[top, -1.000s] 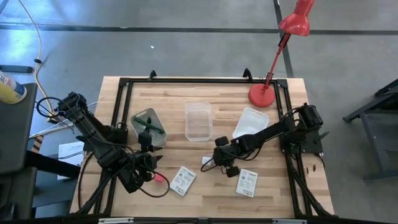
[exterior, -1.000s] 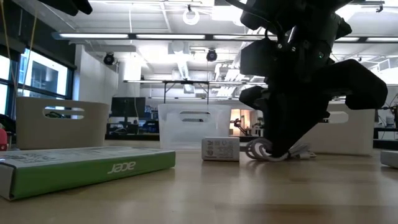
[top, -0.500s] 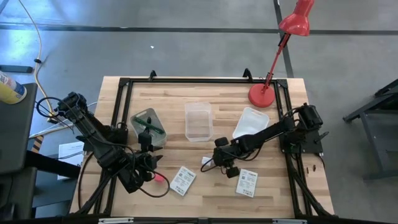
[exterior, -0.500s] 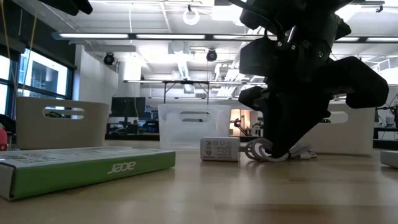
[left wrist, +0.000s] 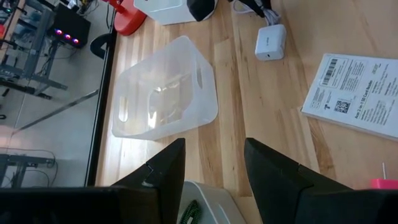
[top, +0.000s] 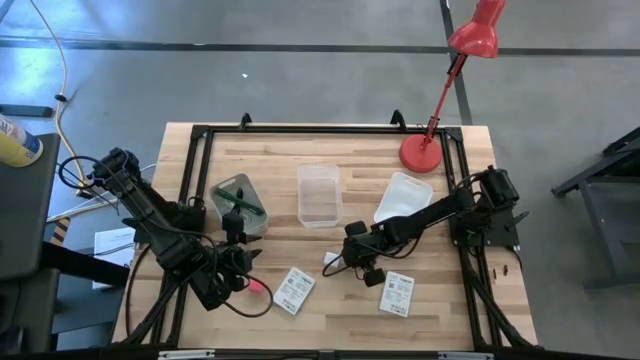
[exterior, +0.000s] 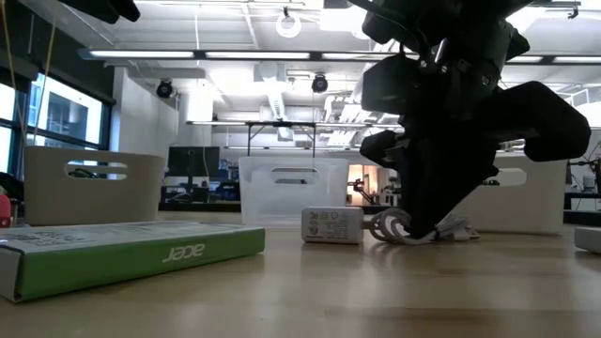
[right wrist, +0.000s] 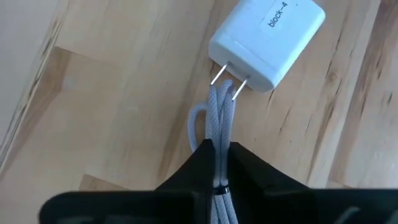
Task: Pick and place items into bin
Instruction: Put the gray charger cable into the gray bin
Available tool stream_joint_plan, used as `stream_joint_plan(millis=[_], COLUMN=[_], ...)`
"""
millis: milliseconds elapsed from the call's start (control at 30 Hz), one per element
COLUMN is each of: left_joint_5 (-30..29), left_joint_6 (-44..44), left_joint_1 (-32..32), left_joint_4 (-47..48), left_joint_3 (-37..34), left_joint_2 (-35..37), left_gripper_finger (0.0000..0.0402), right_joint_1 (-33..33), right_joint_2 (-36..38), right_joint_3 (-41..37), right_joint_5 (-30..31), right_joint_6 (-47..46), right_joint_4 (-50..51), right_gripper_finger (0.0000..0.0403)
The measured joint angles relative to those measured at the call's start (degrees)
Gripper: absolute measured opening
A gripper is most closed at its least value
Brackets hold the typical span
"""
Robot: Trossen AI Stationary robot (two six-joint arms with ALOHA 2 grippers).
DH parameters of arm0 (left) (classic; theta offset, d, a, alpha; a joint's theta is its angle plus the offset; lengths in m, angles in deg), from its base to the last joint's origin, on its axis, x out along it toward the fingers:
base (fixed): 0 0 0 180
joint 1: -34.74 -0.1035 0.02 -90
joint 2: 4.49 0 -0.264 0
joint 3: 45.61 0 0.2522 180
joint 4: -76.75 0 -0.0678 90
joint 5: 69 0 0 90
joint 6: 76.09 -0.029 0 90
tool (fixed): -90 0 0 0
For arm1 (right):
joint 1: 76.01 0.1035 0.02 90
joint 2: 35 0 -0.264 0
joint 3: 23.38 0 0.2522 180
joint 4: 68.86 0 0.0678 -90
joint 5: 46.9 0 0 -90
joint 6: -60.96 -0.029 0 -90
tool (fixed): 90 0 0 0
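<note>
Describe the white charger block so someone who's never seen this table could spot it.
Start at the clear bin mid-table and look toward the front edge. The white charger block lies by the right tool, which pinches its grey braided cable. Unlike the flat printed packets, it's chunky with metal prongs.

Overhead, table-level, two wrist views

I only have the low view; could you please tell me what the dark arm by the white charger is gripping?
Observer: The right tool is shut on a looped pale braided cable.
Operator: Is that cable plugged into the charger?
Observer: No. The white charger lies on the table with its bare prongs against the bundle.
Operator: And where is the left arm, please?
Observer: The left tool is open, at the table's left front near a pink cube.
</note>
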Motion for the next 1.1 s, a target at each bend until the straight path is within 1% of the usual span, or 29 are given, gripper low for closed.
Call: stream_joint_plan(millis=[100,300,367,533,667,733,867,967,1100], left_joint_5=[0.02,0.02,0.02,0.02,0.00,-0.10,-1.07,-1.33,-0.41], left_joint_6=[0.00,0.00,0.00,0.00,0.00,0.00,0.00,0.00,0.02], left_joint_1=[0.00,0.00,0.00,0.00,0.00,0.00,0.00,0.00,0.00], left_joint_4=[0.17,0.86,0.99,1.12,1.24,1.53,1.60,1.59,1.36], left_joint_3=[0.00,0.00,0.00,0.00,0.00,0.00,0.00,0.00,0.00], left_joint_2=[0.00,0.00,0.00,0.00,0.00,0.00,0.00,0.00,0.00], left_gripper_finger=[0.0152,0.0152,0.0152,0.0152,0.0152,0.0152,0.0152,0.0152,0.0152], right_joint_1=[0.00,0.00,0.02,0.02,0.02,0.02,0.00,0.00,-0.07], right_joint_2=[0.00,1.32,2.63,6.77,10.47,11.75,12.41,11.69,10.37], right_joint_3=[0.00,-0.01,-0.07,-0.07,-0.04,-0.04,0.04,0.05,0.07], right_joint_5=[-0.03,-0.22,0.02,0.60,1.51,1.53,1.56,1.71,4.77], right_joint_6=[-0.02,0.01,-0.03,-0.87,-0.04,1.38,5.88,8.66,10.60], right_joint_4=[0.16,2.16,2.25,2.25,1.19,-1.21,-10.94,-17.03,-21.12], right_gripper_finger=[0.0041,0.0013,0.0013,0.0033,0.0024,0.0014,0.0013,0.0027,0.0038])
